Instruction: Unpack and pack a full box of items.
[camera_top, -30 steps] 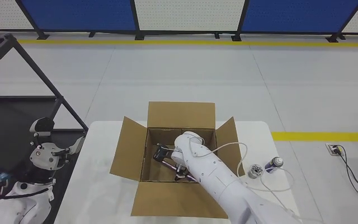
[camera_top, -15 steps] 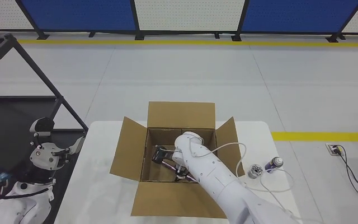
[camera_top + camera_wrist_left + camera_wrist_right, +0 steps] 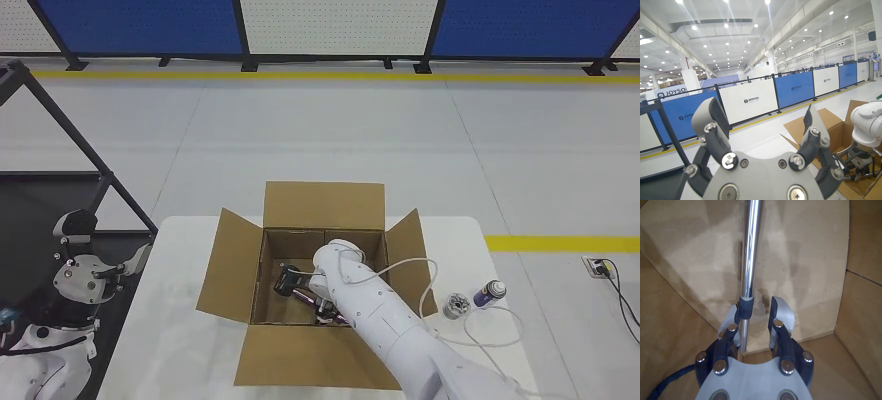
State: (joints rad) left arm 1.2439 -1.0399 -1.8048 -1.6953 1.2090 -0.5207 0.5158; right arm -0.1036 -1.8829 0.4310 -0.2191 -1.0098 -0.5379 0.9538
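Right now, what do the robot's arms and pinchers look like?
The right arm is smooth, white and rounded, with a white cable looping beside it. The left gripper and right gripper match: pale grey fingers, black pads, black links, silver screws. A black braided cable runs by the right one.

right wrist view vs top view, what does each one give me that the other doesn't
Right wrist view: the right gripper open around a chrome rod, with the rod's black band against one finger and a gap to the other. Top view: the box with its four flaps folded out on the white table, and a silver container and a blue container on the table beside it. Both: the box's brown cardboard inside.
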